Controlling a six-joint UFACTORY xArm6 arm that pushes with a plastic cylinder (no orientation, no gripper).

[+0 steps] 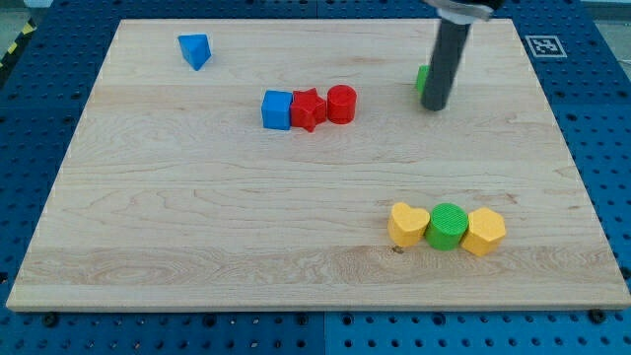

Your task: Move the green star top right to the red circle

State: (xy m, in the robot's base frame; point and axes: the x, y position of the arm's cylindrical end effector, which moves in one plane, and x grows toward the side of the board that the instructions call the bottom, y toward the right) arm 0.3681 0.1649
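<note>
Blocks: blue triangle (195, 49), blue cube (277, 109), red star (309, 109), red circle (341, 104), yellow heart (407, 225), green cylinder (448, 227), yellow hexagon (484, 232), green block behind the gripper's tip.

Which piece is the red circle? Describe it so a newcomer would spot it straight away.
Start at the wooden board and look in its upper half, a little to the view's left of centre, for a row of three touching blocks. From the view's left they are the blue cube, the red star and the red circle. It is the round-topped red one at the row's right end, nearest my tip.
</note>
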